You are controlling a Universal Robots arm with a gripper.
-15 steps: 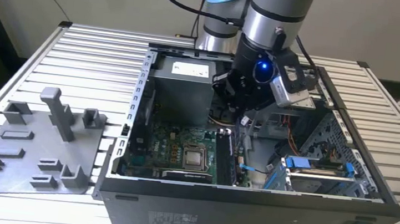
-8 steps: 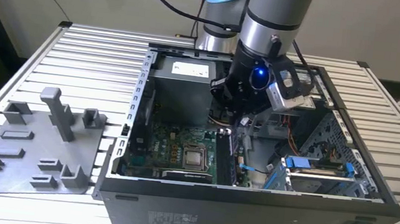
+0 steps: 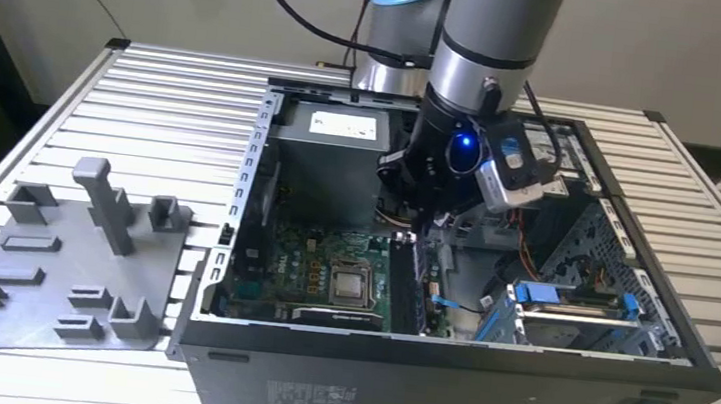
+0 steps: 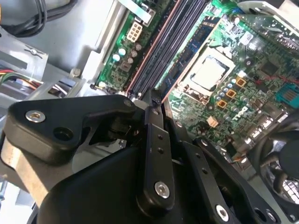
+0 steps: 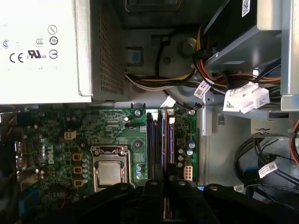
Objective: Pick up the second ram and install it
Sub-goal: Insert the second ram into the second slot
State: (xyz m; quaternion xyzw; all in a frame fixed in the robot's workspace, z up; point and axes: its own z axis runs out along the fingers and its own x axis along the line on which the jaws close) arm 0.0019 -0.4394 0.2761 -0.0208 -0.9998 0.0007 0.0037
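My gripper (image 3: 431, 222) hangs inside the open computer case (image 3: 452, 357), low over the memory slots (image 5: 160, 140) beside the processor socket (image 5: 110, 170). Its black fingers (image 4: 153, 116) are closed on a thin thing, most likely the memory stick. In the exterior view a long dark stick, the second ram (image 3: 414, 283), is held on edge in the fingertips above the slots. In both wrist views the slots (image 4: 163, 46) run away from the fingertips as dark parallel strips.
A grey tray (image 3: 59, 271) with an upright post (image 3: 103, 203) lies on the slatted table at the exterior view's left. Inside the case are the power supply (image 5: 39, 51), cable bundles (image 5: 205, 77), a blue drive bracket (image 3: 571, 300) and a fan (image 4: 282, 158).
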